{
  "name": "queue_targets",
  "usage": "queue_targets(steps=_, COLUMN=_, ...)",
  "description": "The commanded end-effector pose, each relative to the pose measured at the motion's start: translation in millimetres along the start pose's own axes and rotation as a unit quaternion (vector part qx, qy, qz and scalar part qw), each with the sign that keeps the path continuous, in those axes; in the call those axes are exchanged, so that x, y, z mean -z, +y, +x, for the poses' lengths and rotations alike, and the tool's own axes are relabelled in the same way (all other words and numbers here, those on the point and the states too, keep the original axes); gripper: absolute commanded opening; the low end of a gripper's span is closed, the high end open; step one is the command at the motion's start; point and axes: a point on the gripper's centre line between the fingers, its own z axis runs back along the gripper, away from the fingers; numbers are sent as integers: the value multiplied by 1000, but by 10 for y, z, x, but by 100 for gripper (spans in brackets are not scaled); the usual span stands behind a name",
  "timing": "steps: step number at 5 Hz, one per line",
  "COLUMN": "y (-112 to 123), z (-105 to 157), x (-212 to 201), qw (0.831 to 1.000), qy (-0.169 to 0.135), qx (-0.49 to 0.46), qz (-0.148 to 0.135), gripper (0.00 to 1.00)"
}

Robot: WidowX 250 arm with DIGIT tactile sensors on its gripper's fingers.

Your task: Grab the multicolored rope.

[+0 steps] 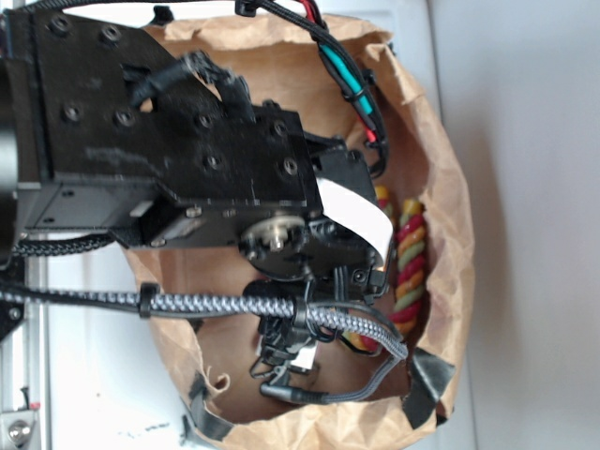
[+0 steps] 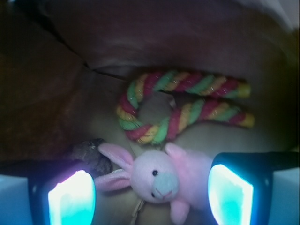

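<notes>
A large crumpled brown paper bag (image 1: 441, 169), lying open on the pale table (image 1: 534, 225), fills most of the exterior view, and the black robot arm (image 1: 178, 150) with its braided grey cable (image 1: 216, 302) reaches down into the bag's mouth. Inside, on the bag's floor, lies the thick twisted cotton rope with red, yellow and green strands (image 2: 168, 124), bent into a U whose closed bend points left in the wrist view and whose two cut ends point right; in the exterior view only a short stretch of it shows past the arm, near the bag's right wall. Just below the rope in the wrist view sits a small pink plush bunny (image 2: 157, 180), its ears close to or touching the lower strand, and a dark crumpled lump (image 2: 91, 154), too dim to identify, lies to the bunny's left. The end effector (image 2: 150, 194) hangs above with its two glowing blue-white fingers (image 2: 71, 197) spread wide and nothing between them; the bunny, not the rope, lies in the gap. The rope looks light, soft and limp, with a rough twisted surface that should give the pads good purchase, so it is likely to sag from wherever it is held. The upper strand, well clear of the bunny, seems the safer place to pinch, across its thickness near its middle.
</notes>
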Motion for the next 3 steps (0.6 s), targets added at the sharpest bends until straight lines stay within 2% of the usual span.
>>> queue_targets(steps=1, y=-107, z=-42, x=-33, qw=996, qy=-52, qx=54, qz=42, gripper=100)
queue_targets(steps=2, y=-276, z=-119, x=79, qw=993, qy=-59, qx=74, qz=65, gripper=100)
queue_targets(steps=3, y=-385, z=-132, x=126, qw=992, qy=-62, qx=86, qz=68, gripper=100)
